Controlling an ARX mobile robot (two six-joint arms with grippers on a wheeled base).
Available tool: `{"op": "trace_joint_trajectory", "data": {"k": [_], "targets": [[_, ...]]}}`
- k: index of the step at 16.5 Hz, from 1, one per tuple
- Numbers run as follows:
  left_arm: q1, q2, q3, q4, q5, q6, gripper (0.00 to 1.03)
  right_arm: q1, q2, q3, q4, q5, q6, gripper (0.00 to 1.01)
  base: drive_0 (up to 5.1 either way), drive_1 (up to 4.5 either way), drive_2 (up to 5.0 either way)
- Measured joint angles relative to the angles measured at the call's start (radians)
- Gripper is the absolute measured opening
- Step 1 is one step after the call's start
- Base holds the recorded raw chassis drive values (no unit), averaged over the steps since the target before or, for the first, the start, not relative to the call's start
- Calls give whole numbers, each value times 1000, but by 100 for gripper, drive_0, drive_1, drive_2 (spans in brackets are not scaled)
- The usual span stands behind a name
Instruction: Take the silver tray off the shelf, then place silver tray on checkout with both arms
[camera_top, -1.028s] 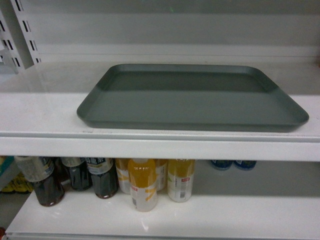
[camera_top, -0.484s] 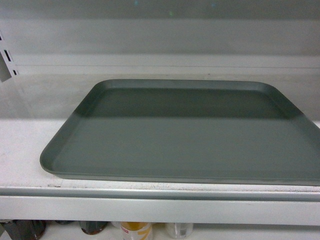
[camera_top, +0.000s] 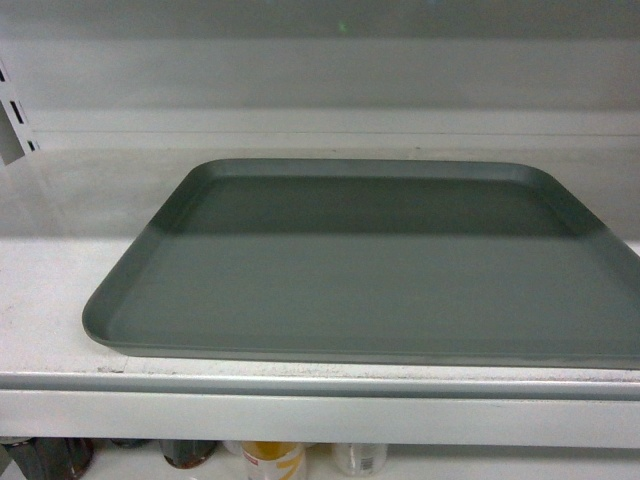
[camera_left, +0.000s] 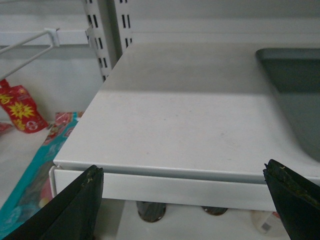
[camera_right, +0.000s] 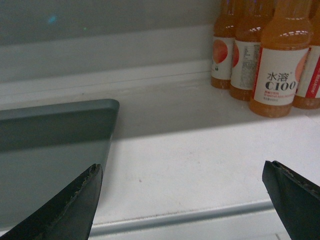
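Note:
The dark grey-green tray (camera_top: 370, 260) lies flat on the white shelf (camera_top: 50, 290), close behind the pale grey front lip (camera_top: 300, 415). Neither gripper shows in the head view. In the left wrist view my left gripper (camera_left: 182, 168) is open in front of the shelf lip (camera_left: 165, 187), with the tray's left end (camera_left: 295, 85) off to the right. In the right wrist view my right gripper (camera_right: 182, 167) is open over the shelf board (camera_right: 190, 150), just right of the tray's right end (camera_right: 50, 145). Nothing is between either pair of fingers. The checkout is out of view.
Orange drink bottles (camera_right: 280, 65) stand on the shelf right of the tray. More bottles (camera_top: 270, 460) sit on the board below. A slotted white upright (camera_left: 102, 40), a wire hook (camera_left: 30, 45) and red snack packets (camera_left: 20, 107) are left of the shelf.
The head view has closed in on the shelf: the tray looks larger and the lower bottles have slid almost out of the bottom. Over the last half second the view barely shifts.

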Motion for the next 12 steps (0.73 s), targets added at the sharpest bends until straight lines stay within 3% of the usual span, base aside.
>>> {"op": "trace_joint_trajectory", "data": {"k": [2, 6, 8, 9, 10, 12], "targets": [[34, 238, 25, 205, -33, -6, 98, 7, 241, 31, 245, -14, 3, 98, 0, 0, 0], [-43, 752, 135, 648, 51, -8, 98, 59, 730, 191, 603, -80, -26, 98, 0, 0, 0], [-60, 967, 219, 766, 94, -16, 98, 58, 926, 285, 639, -98, -39, 98, 0, 0, 0], [-81, 1194, 342, 795, 97, -28, 98, 59, 1125, 411, 579, -106, -53, 98, 0, 0, 0], [-127, 1335, 429, 762, 99, -45, 98, 60, 1226, 503, 503, -105, -58, 98, 0, 0, 0], [-163, 1392, 487, 734, 99, -67, 98, 65, 1249, 542, 415, -109, -58, 98, 0, 0, 0]]}}
